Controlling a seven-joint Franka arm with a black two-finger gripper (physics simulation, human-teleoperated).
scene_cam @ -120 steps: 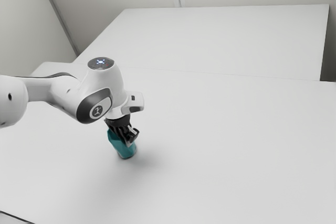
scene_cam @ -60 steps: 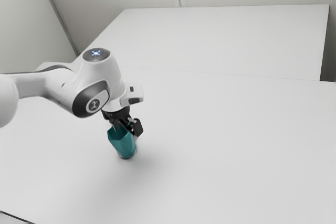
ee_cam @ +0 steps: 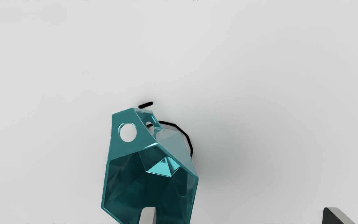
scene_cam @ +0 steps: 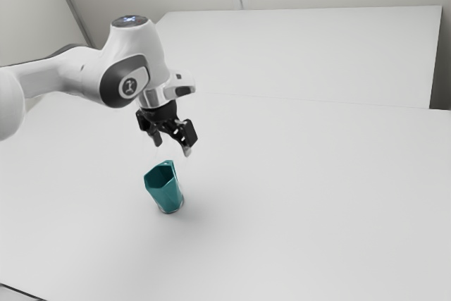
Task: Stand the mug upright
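Mug [scene_cam: 165, 192] stands base down on the table [scene_cam: 317, 202], mouth up, long axis near vertical, as the task wants; exterior view puts it at 6 o'clock from my gripper [scene_cam: 172, 149], fingers spread, holding nothing

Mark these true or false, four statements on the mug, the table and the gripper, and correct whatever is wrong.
1. The mug stands on the table with its mouth up. True.
2. The mug is red. False: it is teal.
3. The gripper hangs above the mug, with a gap between them. True.
4. The gripper's fingers are closed together. False: they stand apart, holding nothing.
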